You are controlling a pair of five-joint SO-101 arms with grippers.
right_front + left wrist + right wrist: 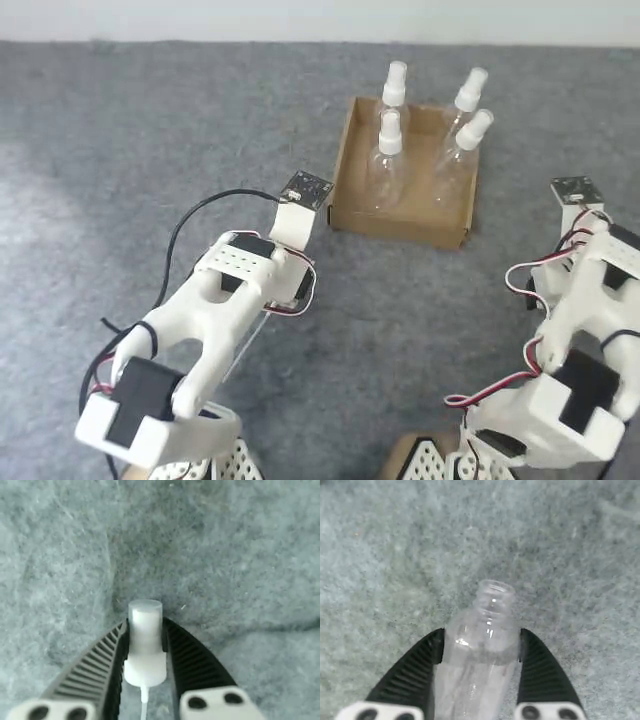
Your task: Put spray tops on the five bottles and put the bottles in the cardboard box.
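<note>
Left wrist view: left pincer (pixel 145 625) clamped on a spray top (pixel 145 652), dip tube (pixel 144 702) trailing. Right pincer (pixel 481 632) grips the uncapped bottle (pixel 480 652); any tilt and the tube may miss the narrow neck (pixel 495 594).

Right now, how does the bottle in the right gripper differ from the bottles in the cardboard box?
The held bottle in the right gripper has a bare, open neck; the boxed bottles each wear a white spray top. The held bottle is clamped between the gripper's fingers; the four boxed bottles sit free inside the cardboard box. All are clear plastic.
</note>
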